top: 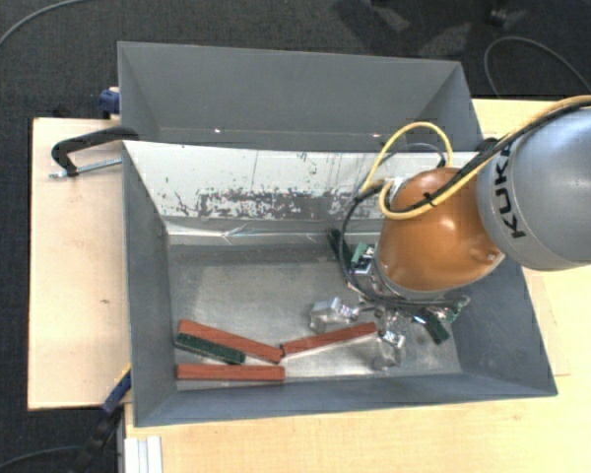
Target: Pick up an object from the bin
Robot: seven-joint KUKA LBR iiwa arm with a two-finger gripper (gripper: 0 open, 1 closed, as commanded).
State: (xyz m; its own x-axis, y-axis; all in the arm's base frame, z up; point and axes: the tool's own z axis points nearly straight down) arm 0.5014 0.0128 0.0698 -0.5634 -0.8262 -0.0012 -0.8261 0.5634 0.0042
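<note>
The gripper [374, 329], mounted beneath the rounded orange wrist cover [433, 239], sits low at the front right of the grey metal bin [148, 264], over the right end of a flat red-brown rectangular stick [320, 342] lying on the bin floor; whether it stands wide, narrow or clamped cannot be told. Further left lie a longer red-brown stick [231, 341]; a dark green stick [207, 347] touching it; a third red-brown stick [229, 371] along the front wall.

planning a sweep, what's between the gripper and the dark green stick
Two red-brown sticks, seen in the camera view: a slanted stick next to the gripper, then a longer stick beside the dark green stick.
</note>
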